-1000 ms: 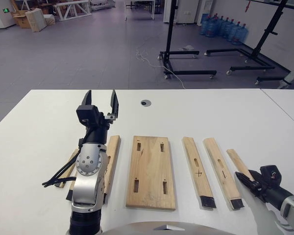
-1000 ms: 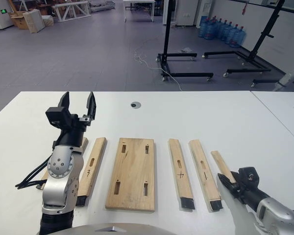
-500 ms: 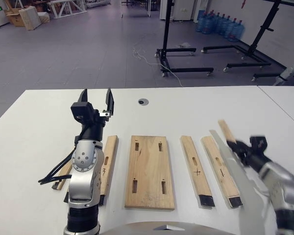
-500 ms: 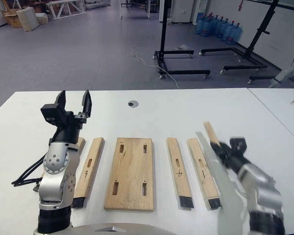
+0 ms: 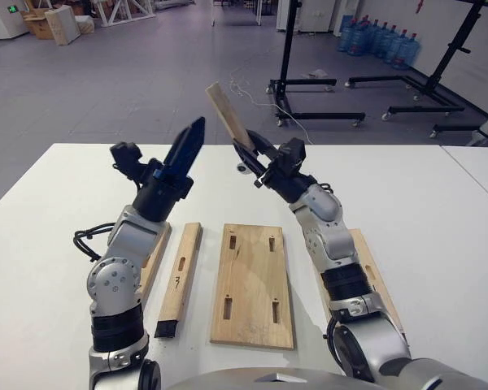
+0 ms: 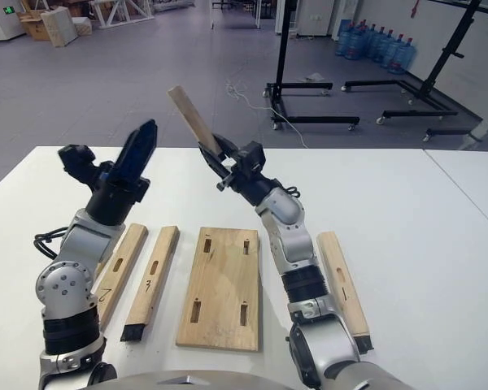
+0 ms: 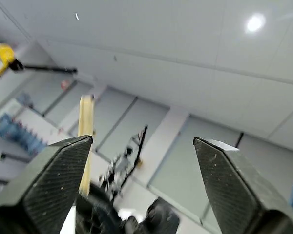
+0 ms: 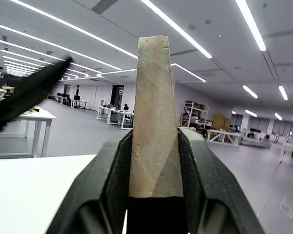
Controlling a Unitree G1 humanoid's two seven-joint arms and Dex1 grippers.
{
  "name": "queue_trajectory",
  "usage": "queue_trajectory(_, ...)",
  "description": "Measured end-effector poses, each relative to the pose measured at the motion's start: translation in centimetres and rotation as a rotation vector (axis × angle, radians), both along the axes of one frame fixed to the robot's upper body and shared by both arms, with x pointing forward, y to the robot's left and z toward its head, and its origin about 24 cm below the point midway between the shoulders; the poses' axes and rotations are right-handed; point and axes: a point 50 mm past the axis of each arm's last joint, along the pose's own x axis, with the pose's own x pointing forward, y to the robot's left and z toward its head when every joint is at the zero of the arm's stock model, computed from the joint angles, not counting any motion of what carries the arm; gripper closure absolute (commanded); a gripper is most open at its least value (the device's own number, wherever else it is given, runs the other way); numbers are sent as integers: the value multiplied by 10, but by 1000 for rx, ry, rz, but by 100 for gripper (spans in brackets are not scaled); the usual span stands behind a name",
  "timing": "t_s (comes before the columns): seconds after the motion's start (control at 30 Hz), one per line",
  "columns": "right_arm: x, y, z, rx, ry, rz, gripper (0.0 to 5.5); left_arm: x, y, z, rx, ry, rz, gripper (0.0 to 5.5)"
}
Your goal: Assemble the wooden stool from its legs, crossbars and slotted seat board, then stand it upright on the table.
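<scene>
My right gripper (image 5: 248, 149) is raised over the table's middle, shut on a short wooden crossbar (image 5: 224, 107) that sticks up and tilts left. The right wrist view has the crossbar (image 8: 154, 112) clamped between both fingers. My left gripper (image 5: 193, 134) is open, held up just left of the crossbar and aimed at it; its wrist view sees the crossbar (image 7: 86, 129) past one finger (image 7: 53, 195). The slotted seat board (image 5: 250, 280) lies flat at the centre. Two legs (image 5: 179, 276) lie left of it, one partly under my left arm. A leg (image 6: 342, 276) lies to its right, beside my right arm.
The left arm's black cable (image 5: 89, 236) loops over the table at the left. A second white table (image 5: 481, 162) adjoins at the right. Black wheeled stands (image 5: 317, 89) and water bottles (image 5: 382, 45) stand on the floor beyond the far edge.
The right arm lifted the crossbar from the table's front right and swung it up and across to the centre. The left gripper tilted right toward it. The head camera also shifted.
</scene>
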Motion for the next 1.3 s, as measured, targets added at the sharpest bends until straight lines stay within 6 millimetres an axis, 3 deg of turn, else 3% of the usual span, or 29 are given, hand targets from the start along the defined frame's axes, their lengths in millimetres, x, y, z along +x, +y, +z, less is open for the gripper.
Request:
queue_trajectory(0.17, -10, 5, -5, -115, -98, 52, 422, 13, -11, -26, 112, 152, 28, 167)
queue_trajectory(0.3, -15, 10, -13, -165, -105, 108, 422, 16, -8, -31, 112, 181, 60, 167)
queue_trajectory(0.53, -16, 8, -30, -221, -64, 130, 422, 14, -9, -27, 89, 166, 48, 278)
queue_trajectory(1.1, -18, 5, -32, -228, -72, 155, 422, 12, -15, -36, 218, 123, 75, 501)
queue_trajectory(1.3, -17, 6, -31, -230, -75, 156, 422, 12, -14, -36, 215, 121, 82, 510)
